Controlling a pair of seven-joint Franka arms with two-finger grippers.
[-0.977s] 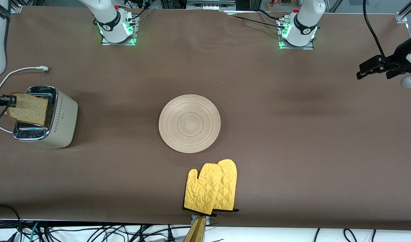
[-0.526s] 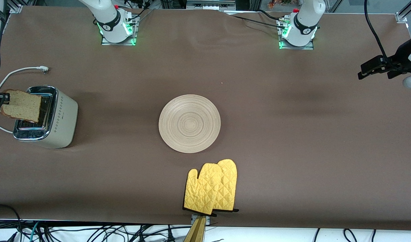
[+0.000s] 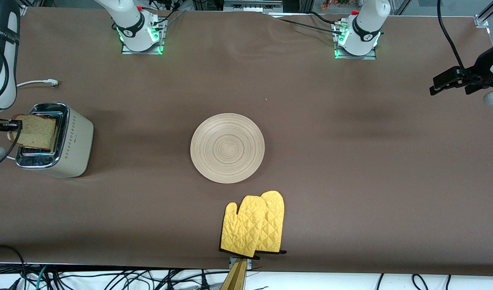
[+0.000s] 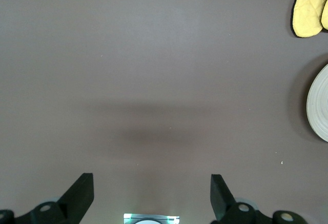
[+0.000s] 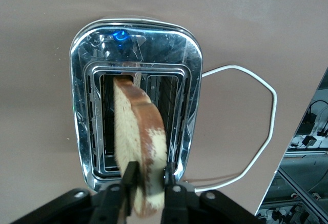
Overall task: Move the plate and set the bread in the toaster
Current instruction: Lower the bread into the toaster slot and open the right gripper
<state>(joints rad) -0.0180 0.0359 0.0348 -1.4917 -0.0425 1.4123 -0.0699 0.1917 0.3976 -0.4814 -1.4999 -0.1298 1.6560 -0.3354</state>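
Observation:
The cream toaster (image 3: 71,145) with a chrome top stands at the right arm's end of the table. My right gripper (image 3: 4,125) is shut on the bread (image 3: 34,131), holding the slice on edge just over the toaster's slots. In the right wrist view the bread (image 5: 138,131) hangs from the gripper (image 5: 148,183) over the chrome toaster (image 5: 189,65), its free end at a slot. The round light-wood plate (image 3: 227,148) lies at the table's middle; its edge shows in the left wrist view (image 4: 319,106). My left gripper (image 3: 452,80) is open and empty, waiting in the air at the left arm's end; its own view (image 4: 148,196) shows it over bare cloth.
A pair of yellow oven mitts (image 3: 254,224) lies near the table's front edge, nearer to the camera than the plate; it also shows in the left wrist view (image 4: 310,6). The toaster's white cord (image 3: 32,83) trails beside the toaster toward the right arm's base.
My right gripper has carried the bread back over the toaster's top and lowered it toward the slots. The left arm has barely moved. The plate has not moved.

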